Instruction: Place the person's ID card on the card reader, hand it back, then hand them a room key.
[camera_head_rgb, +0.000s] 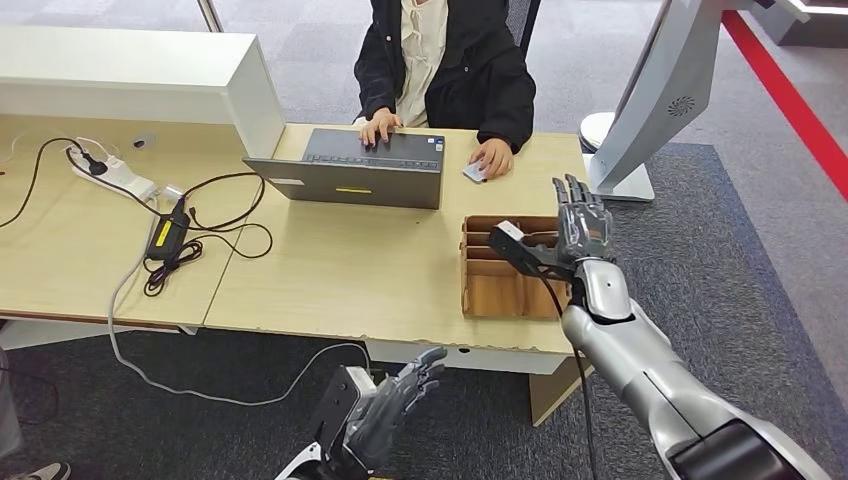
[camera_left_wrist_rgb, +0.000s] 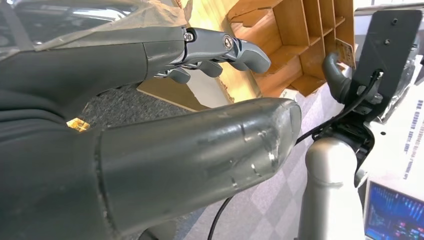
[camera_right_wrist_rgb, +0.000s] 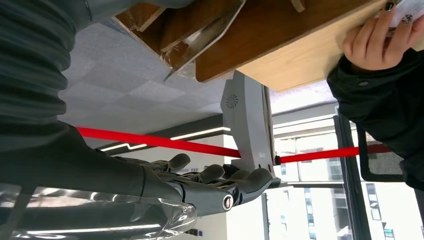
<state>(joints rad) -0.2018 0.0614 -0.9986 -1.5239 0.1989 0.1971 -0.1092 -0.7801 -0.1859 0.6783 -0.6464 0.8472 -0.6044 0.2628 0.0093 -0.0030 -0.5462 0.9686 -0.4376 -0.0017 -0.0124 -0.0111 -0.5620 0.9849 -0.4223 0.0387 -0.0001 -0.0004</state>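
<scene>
On the bench (camera_head_rgb: 330, 275), a laptop (camera_head_rgb: 355, 170) sits before the person (camera_head_rgb: 445, 60); right of it, under their hand (camera_head_rgb: 492, 157), lies what may be a card. A divided box (camera_head_rgb: 505, 275) stands nearer, power strip (camera_head_rgb: 110, 175) far left.

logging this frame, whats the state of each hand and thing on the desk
right hand: raised beside the cardboard organizer, fingers spread, holding nothing
left hand: raised by the desk's front edge, holding nothing
laptop: open, person typing
cardboard organizer: on the desk, open-topped
power strip: plugged in
</scene>
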